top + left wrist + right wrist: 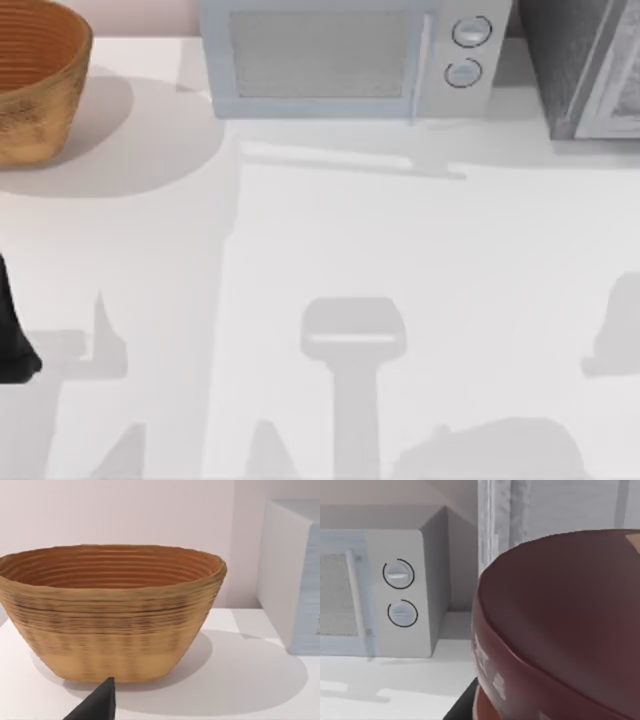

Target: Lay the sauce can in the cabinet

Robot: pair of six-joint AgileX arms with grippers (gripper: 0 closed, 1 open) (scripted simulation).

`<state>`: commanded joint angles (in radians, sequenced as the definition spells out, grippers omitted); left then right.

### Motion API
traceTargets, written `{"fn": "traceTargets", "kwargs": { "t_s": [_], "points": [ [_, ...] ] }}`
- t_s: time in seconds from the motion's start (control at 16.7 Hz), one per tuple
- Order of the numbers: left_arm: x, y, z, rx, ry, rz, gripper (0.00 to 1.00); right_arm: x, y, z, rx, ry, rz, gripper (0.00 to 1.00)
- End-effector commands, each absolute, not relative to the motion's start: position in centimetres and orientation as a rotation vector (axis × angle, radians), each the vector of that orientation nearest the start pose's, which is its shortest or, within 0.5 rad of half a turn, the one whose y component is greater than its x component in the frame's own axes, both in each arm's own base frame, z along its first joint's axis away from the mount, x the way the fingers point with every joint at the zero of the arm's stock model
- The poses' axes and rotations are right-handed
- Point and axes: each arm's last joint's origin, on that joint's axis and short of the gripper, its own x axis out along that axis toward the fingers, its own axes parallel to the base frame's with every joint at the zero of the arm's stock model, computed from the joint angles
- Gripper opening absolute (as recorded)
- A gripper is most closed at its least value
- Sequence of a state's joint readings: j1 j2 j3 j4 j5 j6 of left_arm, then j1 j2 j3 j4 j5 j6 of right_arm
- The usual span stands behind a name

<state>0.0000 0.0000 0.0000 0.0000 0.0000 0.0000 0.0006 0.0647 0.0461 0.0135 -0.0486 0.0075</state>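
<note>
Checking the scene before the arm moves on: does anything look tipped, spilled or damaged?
Nothing stands out. The woven tan basket sits upright at the table's far left, the pale grey microwave and dark speckled cabinet stand square. The maroon-topped sauce can looms close in the right wrist view, unspilled.

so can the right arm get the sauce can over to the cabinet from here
Probably yes. The right wrist view has the sauce can right up against its camera, with the cabinet just behind it and the microwave off to one side, not between them. Nothing visible blocks the way.
</note>
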Motion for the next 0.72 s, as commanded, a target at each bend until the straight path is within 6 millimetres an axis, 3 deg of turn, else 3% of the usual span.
{"fn": "traceTargets", "kwargs": {
  "t_s": [0.18,0.54,0.72],
  "points": [
    [10.6,-0.1,16.0,0.000,0.000,0.000,1.00,10.6,-0.1,16.0,0.000,0.000,0.000,0.00],
    [10.6,-0.1,16.0,0.000,0.000,0.000,1.00,10.6,-0.1,16.0,0.002,0.001,0.004,0.00],
    [10.6,-0.1,16.0,0.000,0.000,0.000,1.00,10.6,0.0,17.5,0.002,0.014,0.012,0.00]
  ]
}}
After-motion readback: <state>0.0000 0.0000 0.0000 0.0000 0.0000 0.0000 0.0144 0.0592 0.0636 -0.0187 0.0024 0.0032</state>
